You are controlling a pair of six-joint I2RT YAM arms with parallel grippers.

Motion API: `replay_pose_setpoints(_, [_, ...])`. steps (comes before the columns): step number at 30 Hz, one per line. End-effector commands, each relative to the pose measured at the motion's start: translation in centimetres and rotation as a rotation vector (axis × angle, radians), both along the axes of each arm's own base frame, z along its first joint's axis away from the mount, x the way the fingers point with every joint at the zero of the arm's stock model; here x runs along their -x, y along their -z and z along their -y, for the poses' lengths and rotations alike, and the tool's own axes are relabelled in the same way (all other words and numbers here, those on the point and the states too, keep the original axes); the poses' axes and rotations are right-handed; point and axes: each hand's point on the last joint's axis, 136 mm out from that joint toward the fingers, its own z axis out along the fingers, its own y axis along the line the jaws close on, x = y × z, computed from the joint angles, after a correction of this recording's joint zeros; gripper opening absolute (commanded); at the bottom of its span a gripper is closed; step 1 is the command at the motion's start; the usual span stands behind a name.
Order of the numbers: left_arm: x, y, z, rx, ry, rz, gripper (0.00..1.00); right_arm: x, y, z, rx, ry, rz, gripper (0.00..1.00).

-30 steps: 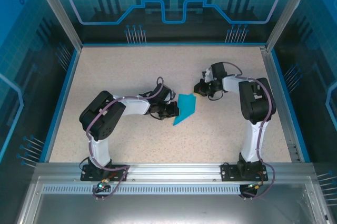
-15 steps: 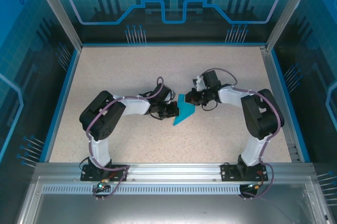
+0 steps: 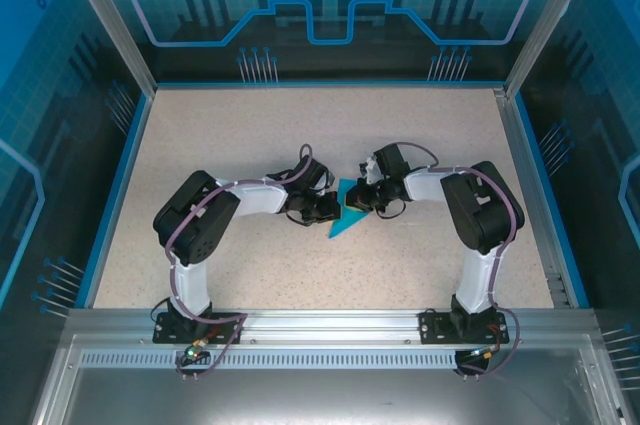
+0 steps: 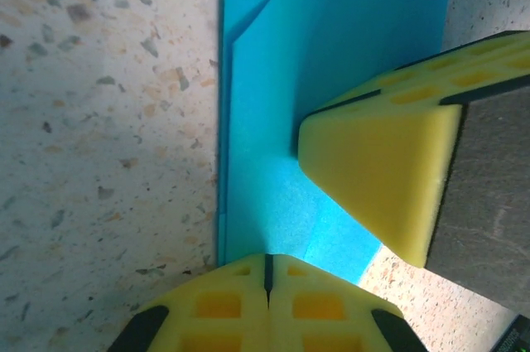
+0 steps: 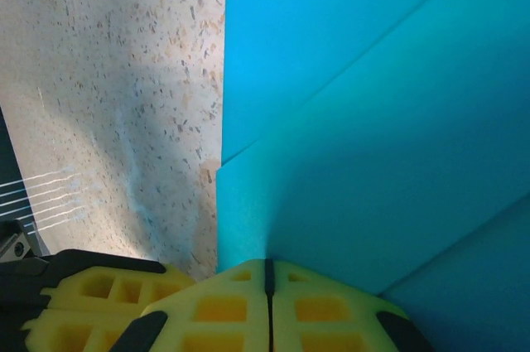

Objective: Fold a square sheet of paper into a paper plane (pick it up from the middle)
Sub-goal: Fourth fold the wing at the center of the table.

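**Both pincers on the fold.** The cyan paper plane (image 3: 345, 220) lies flat at the middle of the speckled bench (image 3: 250, 135), its sharp tip pointing near-left. My left pincer (image 4: 267, 269), fingers pressed together, rests its tips on the paper at one edge. My right pincer (image 5: 267, 273), likewise pressed together, bears on the paper just beside it. Diagonal creases cross the paper.

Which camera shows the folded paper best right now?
Left wrist: the paper lies flat, its straight edge and a diagonal fold sharp. Right wrist shows creases close up, outline cropped. Top external shows it small, partly covered by the left gripper and right gripper.
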Motion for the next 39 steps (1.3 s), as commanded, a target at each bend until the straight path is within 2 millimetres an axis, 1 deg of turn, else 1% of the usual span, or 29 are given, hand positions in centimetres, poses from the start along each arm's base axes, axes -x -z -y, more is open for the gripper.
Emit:
replay_pose_setpoints(1, [2.0, 2.4, -1.9, -0.115, 0.02, -0.1, 0.0, 1.5, 2.6, 1.1, 0.088, -0.005, -0.074, 0.06])
replay_pose_setpoints(3, [1.6, 1.0, -1.1, -0.075, 0.033, -0.081, 0.0, 1.8, 3.3, 1.7, 0.123, -0.002, -0.096, 0.06])
replay_pose_setpoints(4, [1.3, 0.0, -0.6, -0.042, 0.043, -0.066, 0.01, 2.0, 3.7, 2.0, 0.141, -0.002, -0.107, 0.06])
replay_pose_setpoints(7, [0.7, -3.8, 0.9, 0.05, 0.074, -0.007, 0.1, 2.3, 4.2, 2.5, 0.16, -0.005, -0.121, 0.06])
replay_pose_setpoints(9, [0.4, -5.9, 1.2, 0.089, 0.076, 0.035, 0.15, 2.5, 4.4, 2.7, 0.159, -0.002, -0.132, 0.06])
replay_pose_setpoints(11, [0.3, -7.2, 1.3, 0.104, 0.076, 0.065, 0.19, 2.6, 4.5, 2.6, 0.154, -0.005, -0.137, 0.06])
replay_pose_setpoints(13, [0.3, -7.8, 1.3, 0.118, 0.076, 0.073, 0.2, 2.5, 4.5, 2.6, 0.154, -0.004, -0.14, 0.06])
replay_pose_setpoints(16, [0.6, -7.5, 1.6, 0.139, 0.076, 0.051, 0.2, 2.6, 4.6, 2.6, 0.154, -0.005, -0.143, 0.06])
replay_pose_setpoints(23, [1.5, -4.8, 2.0, 0.136, 0.082, -0.054, 0.2, 2.8, 4.9, 2.6, 0.158, -0.003, -0.162, 0.06])
replay_pose_setpoints(29, [2.1, -2.9, 2.0, 0.099, 0.092, -0.103, 0.2, 2.9, 5.1, 2.7, 0.162, -0.002, -0.17, 0.06])
replay_pose_setpoints(35, [2.3, -1.5, 1.1, 0.037, 0.073, -0.121, 0.19, 2.9, 5.2, 2.7, 0.166, 0.0, -0.175, 0.05])
replay_pose_setpoints(39, [2.9, -0.7, 0.6, 0.012, 0.068, -0.138, 0.19, 3.0, 5.3, 2.8, 0.17, -0.005, -0.18, 0.05])
